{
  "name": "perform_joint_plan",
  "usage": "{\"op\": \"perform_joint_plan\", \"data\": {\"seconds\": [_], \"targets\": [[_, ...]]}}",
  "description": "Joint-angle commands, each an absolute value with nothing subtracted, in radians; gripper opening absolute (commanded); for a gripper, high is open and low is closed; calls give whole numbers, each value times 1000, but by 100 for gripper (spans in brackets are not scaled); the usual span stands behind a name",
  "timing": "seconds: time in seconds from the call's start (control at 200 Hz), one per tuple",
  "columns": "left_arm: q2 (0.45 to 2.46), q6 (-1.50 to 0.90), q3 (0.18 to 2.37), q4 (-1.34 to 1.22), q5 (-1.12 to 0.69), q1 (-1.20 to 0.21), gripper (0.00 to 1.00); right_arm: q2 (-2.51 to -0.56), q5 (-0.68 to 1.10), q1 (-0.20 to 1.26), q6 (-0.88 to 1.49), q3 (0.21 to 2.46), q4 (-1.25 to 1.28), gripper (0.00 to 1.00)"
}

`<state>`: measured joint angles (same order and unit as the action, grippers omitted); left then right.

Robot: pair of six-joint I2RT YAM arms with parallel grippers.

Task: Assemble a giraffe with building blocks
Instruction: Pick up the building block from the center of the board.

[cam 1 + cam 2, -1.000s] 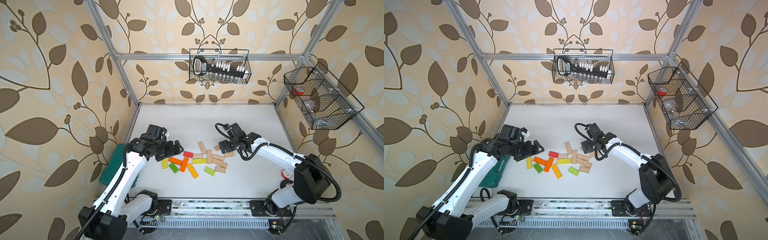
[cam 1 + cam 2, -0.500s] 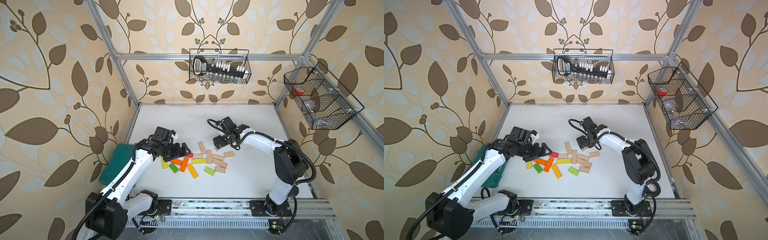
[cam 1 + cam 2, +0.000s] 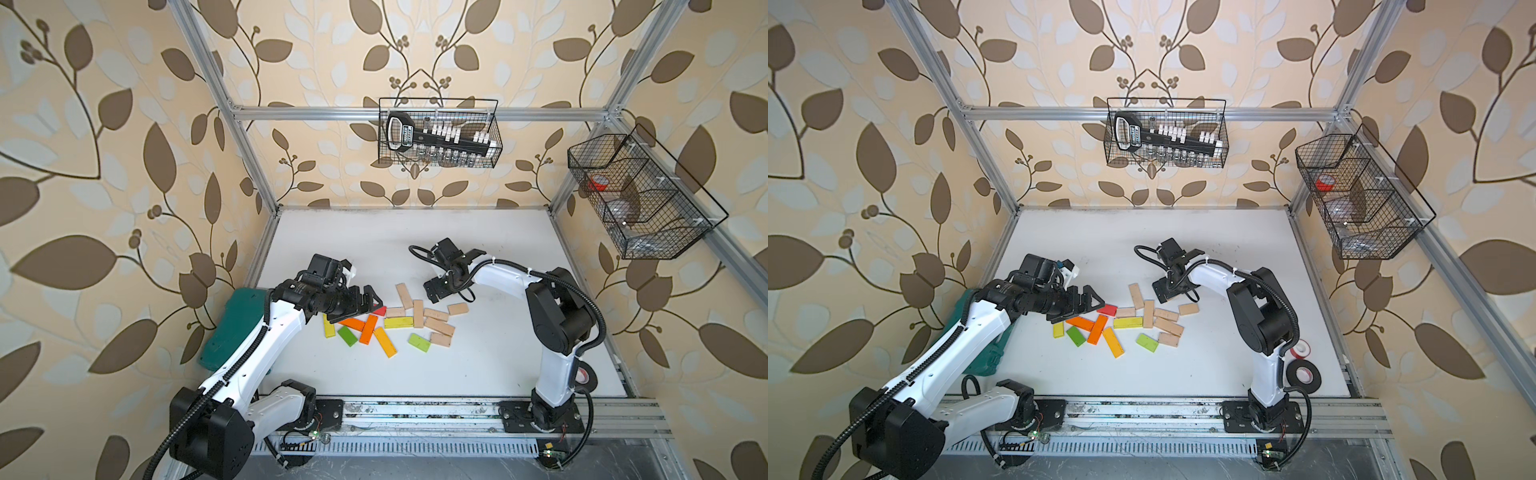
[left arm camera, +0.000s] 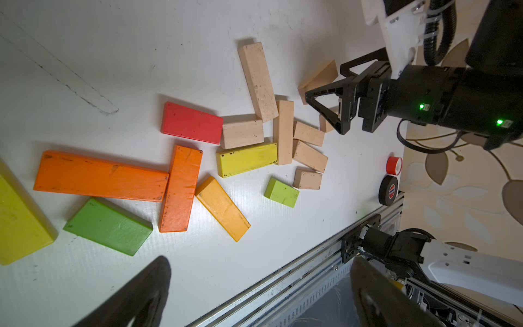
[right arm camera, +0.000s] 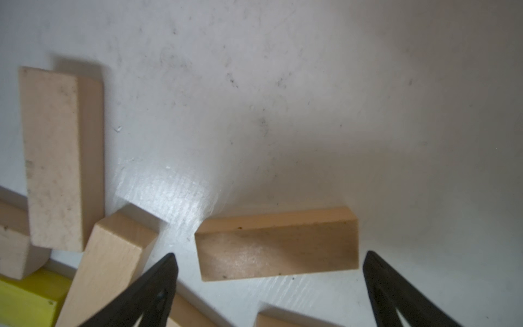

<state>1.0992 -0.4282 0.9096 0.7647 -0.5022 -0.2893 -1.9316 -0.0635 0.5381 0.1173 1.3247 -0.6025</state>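
**Both grippers open; right one straddles a plain block**

Your building blocks (image 3: pixel 398 322) lie flat in a loose cluster on the table (image 3: pixel 478 365), painted ones toward the left arm and plain wood toward the right. Your left gripper (image 3: pixel 1077 309) hovers at the painted end, just beside the red block (image 3: pixel 1106 309). Its jaws are spread and empty, and the forearm reaches nearly level from the front-left base. At the cluster's far edge, your right gripper (image 5: pixel 270 256) points down. Its jaws stand wide on either side of a short plain block (image 5: pixel 277 240), not clamped on it. That arm's elbow is folded high.
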Motion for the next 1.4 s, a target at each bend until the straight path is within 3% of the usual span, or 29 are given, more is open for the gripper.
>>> {"op": "perform_joint_plan", "data": {"seconds": [0.0, 0.31, 0.47, 1.025, 1.265, 1.395], "targets": [[1069, -431, 902, 760, -532, -299, 99, -1942, -90, 535, 146, 1364, -640, 99], [1058, -416, 904, 785, -523, -299, 99, -1835, -123, 517, 302, 1242, -669, 99], [1061, -414, 903, 782, -528, -299, 99, -1803, -107, 503, 330, 1175, -667, 93], [1072, -421, 890, 766, -531, -304, 99, -1793, -65, 507, 377, 1094, -676, 66], [1080, -420, 898, 763, -538, -308, 99, -1796, -87, 506, 394, 1120, -689, 49], [1087, -416, 907, 761, -543, -310, 99, -1786, -102, 483, 390, 1203, -731, 47]]}}
